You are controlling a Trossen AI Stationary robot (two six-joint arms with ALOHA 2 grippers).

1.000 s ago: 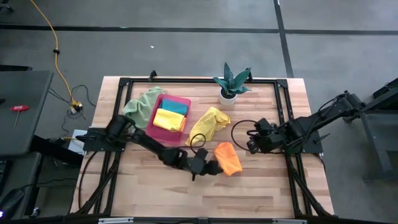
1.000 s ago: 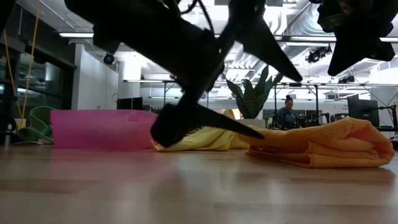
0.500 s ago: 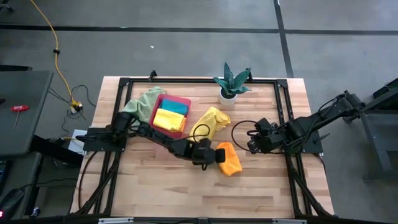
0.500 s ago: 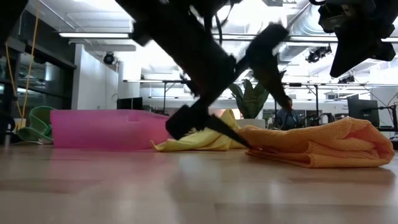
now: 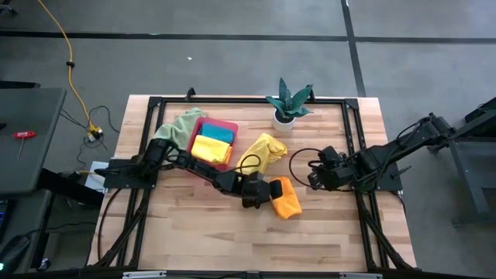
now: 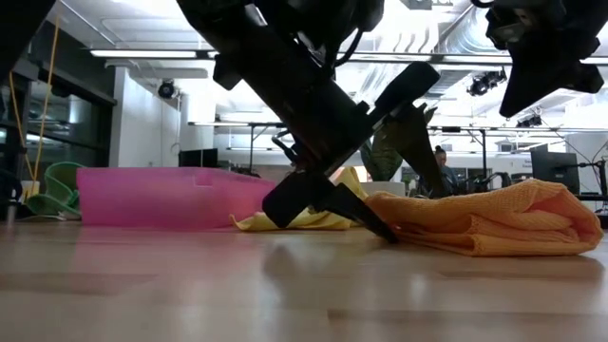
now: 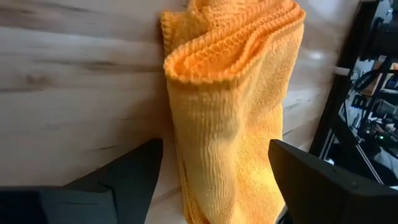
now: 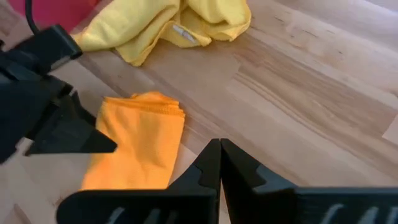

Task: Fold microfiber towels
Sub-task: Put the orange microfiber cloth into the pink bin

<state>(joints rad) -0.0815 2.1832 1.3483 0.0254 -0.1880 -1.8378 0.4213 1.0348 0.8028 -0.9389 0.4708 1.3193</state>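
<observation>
two dark fingers of the left claw (image 7: 214, 180) stand wide apart, one on each side of the folded orange towel (image 5: 284, 197), gripping nothing. that towel lies on the wooden worktop (image 5: 325, 232) near its middle. just behind it a crumpled yellow towel (image 5: 262, 153) sprawls loose. farther back, the pink tray (image 5: 226, 129) holds a yellow and a teal towel, with a pale green towel (image 5: 177, 126) draped beside it. the right claw (image 8: 220, 163), fingers pressed together and empty, hovers to the right of the orange towel.

Orange towel (image 7: 230, 99), yellow towel (image 5: 262, 152), pink tray (image 5: 225, 126), seemingly pale-green cloth (image 5: 177, 126).
</observation>
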